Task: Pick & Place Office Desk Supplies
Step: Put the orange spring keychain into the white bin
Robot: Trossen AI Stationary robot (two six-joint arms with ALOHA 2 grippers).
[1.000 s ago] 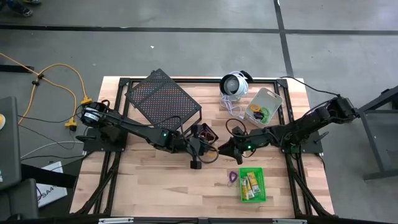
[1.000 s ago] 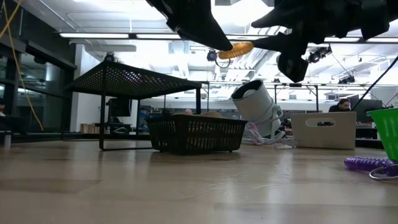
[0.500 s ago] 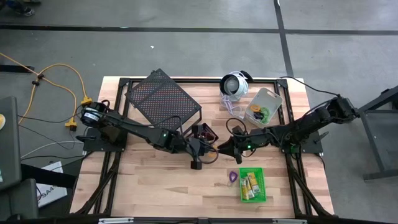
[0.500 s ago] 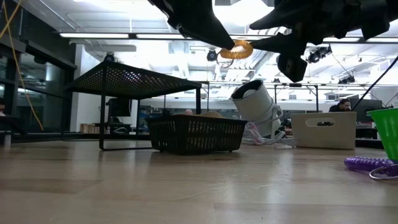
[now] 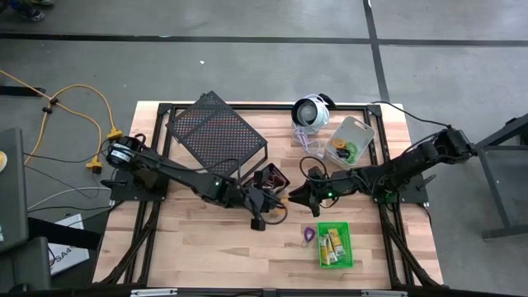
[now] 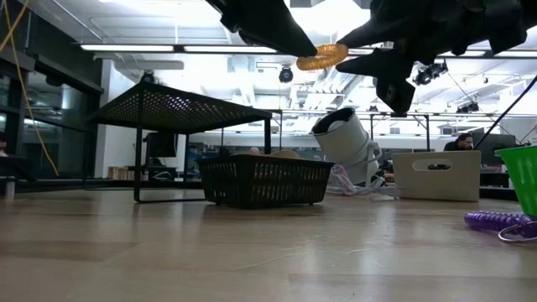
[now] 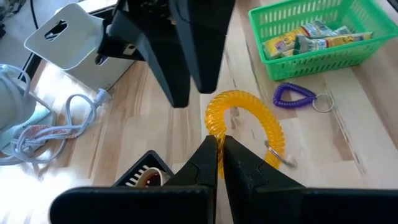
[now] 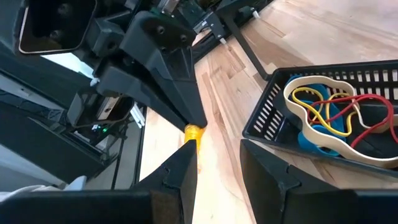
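Orange coiled loop (image 7: pixel 245 127), purple coiled loop (image 7: pixel 293 96), green mesh bin (image 7: pixel 305 31), black mesh bin (image 8: pixel 323 118), pale wood table (image 5: pixel 198 247)

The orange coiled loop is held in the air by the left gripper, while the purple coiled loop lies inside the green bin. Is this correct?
Not quite. The left gripper does hold the orange coiled loop in the air, but the purple coiled loop lies on the table beside the green bin, not inside it. The left wrist view shows this.

Grey concrete floor (image 5: pixel 247 66) under bright ceiling strip lights (image 6: pixel 134 48).
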